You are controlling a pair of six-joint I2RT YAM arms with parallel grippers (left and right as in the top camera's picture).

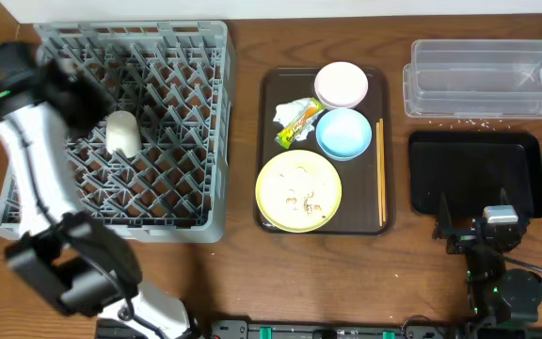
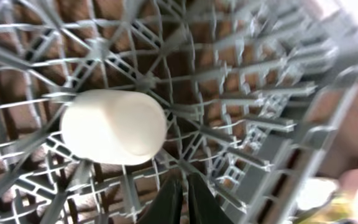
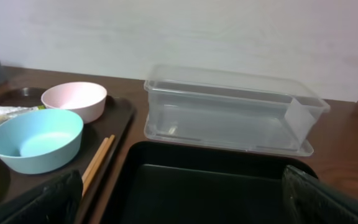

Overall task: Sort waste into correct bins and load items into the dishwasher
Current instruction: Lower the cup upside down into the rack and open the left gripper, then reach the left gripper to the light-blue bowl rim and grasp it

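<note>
A small white cup (image 1: pixel 123 133) (image 2: pixel 114 127) lies on its side on the lattice floor of the grey dishwasher rack (image 1: pixel 196 56). My left gripper (image 1: pixel 100 104) (image 2: pixel 184 198) hovers just beside it, shut on nothing. On the brown serving tray (image 1: pixel 269 141) sit the pink bowl (image 1: pixel 341 85) (image 3: pixel 74 99), the blue bowl (image 1: pixel 343 133) (image 3: pixel 35 140), the yellow plate (image 1: pixel 298 191) with food crumbs, the crumpled wrapper (image 1: pixel 296 118) and the chopsticks (image 1: pixel 380 169) (image 3: pixel 96 163). My right gripper (image 1: pixel 473 221) (image 3: pixel 182 205) stands open over the near edge of the black bin (image 1: pixel 478 169) (image 3: pixel 210 186).
The clear tub (image 1: pixel 483 80) (image 3: pixel 229 115) stands behind the black bin, with scattered crumbs on the table along its front edge. The rack's raised walls and tines surround the left gripper. A pale wall rises behind the table.
</note>
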